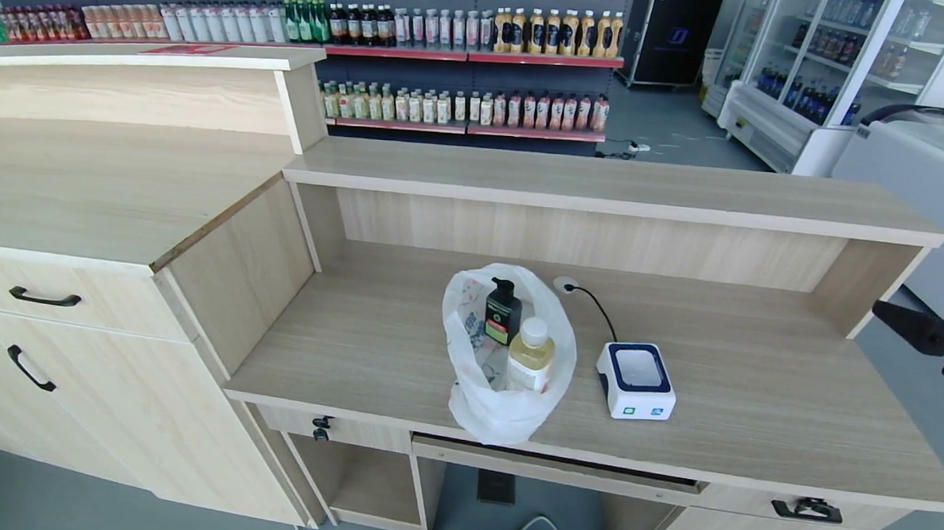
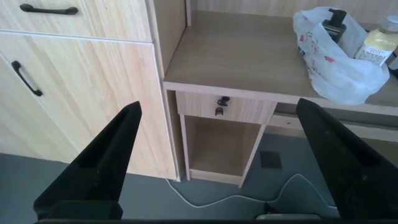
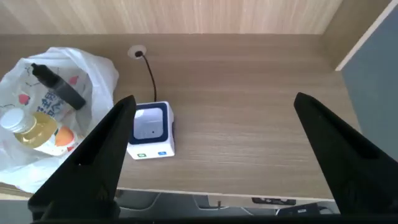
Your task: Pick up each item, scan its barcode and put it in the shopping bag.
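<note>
A white plastic shopping bag [image 1: 506,394] stands open on the wooden counter [image 1: 753,389], near its front edge. Inside it are a black pump bottle [image 1: 503,310] and a pale yellow bottle with a white cap [image 1: 530,353]. Just right of the bag sits the white barcode scanner [image 1: 636,380], its cable running to a hole in the counter. My right gripper [image 3: 217,162] hangs open and empty, off the counter's right end [image 1: 927,334], with the scanner [image 3: 151,129] and the bag [image 3: 56,149] beyond it. My left gripper [image 2: 217,162] is open and empty, low in front of the counter, left of the bag [image 2: 339,68].
A taller cabinet with black-handled drawers [image 1: 44,298] adjoins the counter on the left. A raised back ledge [image 1: 603,183] borders the counter. Below are a small locked drawer [image 2: 219,107] and an open cubby. Store shelves with bottles [image 1: 466,30] and fridges stand behind.
</note>
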### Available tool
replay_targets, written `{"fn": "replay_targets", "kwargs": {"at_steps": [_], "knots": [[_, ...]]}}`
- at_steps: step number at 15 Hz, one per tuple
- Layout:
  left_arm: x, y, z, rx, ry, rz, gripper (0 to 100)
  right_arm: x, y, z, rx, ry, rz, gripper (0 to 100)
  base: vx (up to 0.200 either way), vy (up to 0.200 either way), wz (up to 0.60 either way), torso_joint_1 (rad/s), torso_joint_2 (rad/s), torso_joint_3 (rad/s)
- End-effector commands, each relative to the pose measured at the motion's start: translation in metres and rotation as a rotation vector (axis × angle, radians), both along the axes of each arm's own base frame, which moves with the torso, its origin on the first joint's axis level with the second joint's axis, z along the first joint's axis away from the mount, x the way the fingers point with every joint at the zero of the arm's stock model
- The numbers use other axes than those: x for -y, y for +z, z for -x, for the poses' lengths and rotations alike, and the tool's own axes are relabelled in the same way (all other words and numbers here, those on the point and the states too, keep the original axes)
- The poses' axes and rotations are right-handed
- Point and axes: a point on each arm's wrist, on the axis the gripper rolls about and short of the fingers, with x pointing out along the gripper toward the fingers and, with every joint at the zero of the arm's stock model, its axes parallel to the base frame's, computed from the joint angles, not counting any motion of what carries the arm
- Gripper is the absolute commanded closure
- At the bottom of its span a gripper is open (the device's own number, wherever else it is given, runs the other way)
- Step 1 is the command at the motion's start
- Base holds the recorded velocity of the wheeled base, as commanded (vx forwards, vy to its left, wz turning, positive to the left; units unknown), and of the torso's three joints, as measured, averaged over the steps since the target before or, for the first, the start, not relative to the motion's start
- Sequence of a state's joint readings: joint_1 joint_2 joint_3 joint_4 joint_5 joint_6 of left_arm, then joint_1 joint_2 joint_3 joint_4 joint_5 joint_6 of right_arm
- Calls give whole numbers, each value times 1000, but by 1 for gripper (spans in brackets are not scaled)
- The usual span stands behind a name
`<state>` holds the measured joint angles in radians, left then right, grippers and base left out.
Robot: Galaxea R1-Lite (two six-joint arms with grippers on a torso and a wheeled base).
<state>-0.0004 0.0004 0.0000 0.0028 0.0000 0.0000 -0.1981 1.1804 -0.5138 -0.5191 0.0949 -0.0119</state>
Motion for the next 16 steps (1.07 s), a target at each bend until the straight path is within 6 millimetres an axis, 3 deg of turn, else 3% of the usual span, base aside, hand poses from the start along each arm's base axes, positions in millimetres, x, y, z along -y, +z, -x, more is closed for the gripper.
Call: {"fn": "replay_targets", "kwargs": {"at_steps": [1,4,9,16], "knots": [[0,0,0,0,0,0,0,-17,-36,83,69,-44,0,0,0,0,0,0,0,0],[0,0,0,0,0,0,0,-29,-85,132,116,57,3,0,0,0,0,0,0,0],[0,0,0,0,0,0,0,-32,-123,176,92,146,-6,0,0,0,0,0,0,0],[0,0,0,0,0,0,0,-33,-132,191,208,172,-7,0,0,0,0,0,0,0]]}}
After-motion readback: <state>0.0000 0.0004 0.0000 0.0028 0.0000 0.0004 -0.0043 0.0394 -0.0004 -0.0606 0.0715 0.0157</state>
